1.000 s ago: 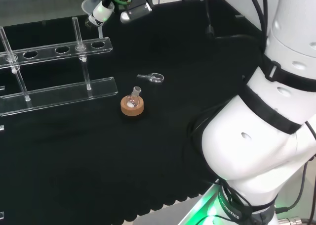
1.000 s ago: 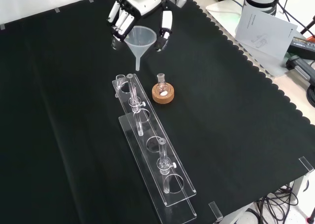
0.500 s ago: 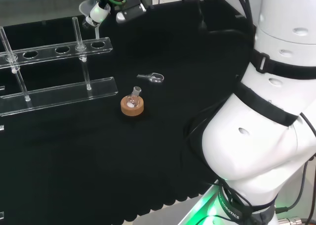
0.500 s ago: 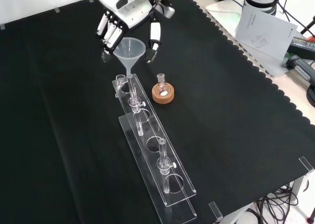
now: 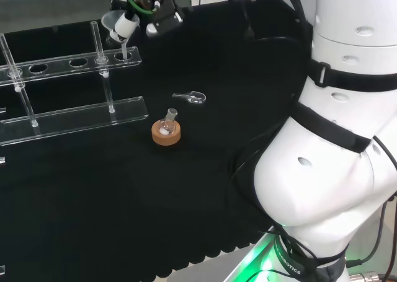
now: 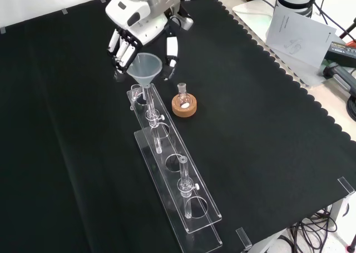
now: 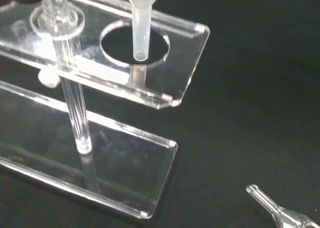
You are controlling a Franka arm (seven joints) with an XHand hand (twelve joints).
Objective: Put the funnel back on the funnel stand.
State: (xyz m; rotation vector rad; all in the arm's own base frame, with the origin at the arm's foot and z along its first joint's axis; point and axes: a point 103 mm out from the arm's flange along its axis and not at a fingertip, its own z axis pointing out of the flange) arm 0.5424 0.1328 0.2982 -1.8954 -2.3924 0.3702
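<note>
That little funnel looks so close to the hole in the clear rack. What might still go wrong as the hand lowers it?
The funnel stem hangs just over the end hole of the funnel stand, near its rim; drifting sideways, it could catch the edge and tip. The fingers come down close to the stand's upright rod and might knock it. A shoved stand could slide toward the small flask on its cork ring.

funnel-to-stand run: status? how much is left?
Done: the robot hand is shut on the funnel and has it over the end hole of the funnel stand. In hand: lining up; in the wrist view the funnel's stem tip hangs above that hole, not yet through it. Left: lower the stem through until the cone sits on the top plate, then let go and back off.
</note>
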